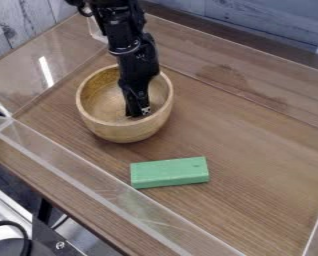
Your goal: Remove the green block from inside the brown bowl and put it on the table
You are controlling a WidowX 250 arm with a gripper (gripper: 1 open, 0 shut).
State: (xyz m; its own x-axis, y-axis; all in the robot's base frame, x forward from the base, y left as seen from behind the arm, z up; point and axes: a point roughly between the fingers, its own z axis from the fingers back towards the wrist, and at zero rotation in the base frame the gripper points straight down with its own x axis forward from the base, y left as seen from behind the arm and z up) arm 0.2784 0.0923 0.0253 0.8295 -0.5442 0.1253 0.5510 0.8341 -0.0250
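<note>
The green block point(169, 172) lies flat on the table point(255, 130), in front of and slightly to the right of the brown bowl point(92, 98), and apart from it. My black gripper point(136, 108) points straight down into the bowl, its tips low against the pale interior near the right inner wall. The fingers stand together, shut, with nothing visible between them. No green shows inside the bowl, though the arm hides part of its floor.
Clear acrylic walls point(55, 165) border the tabletop along the front and left edges, and another runs along the back. A whitewashed plank wall point(22, 25) stands behind at the upper left. Bare wood grain stretches to the right of the bowl.
</note>
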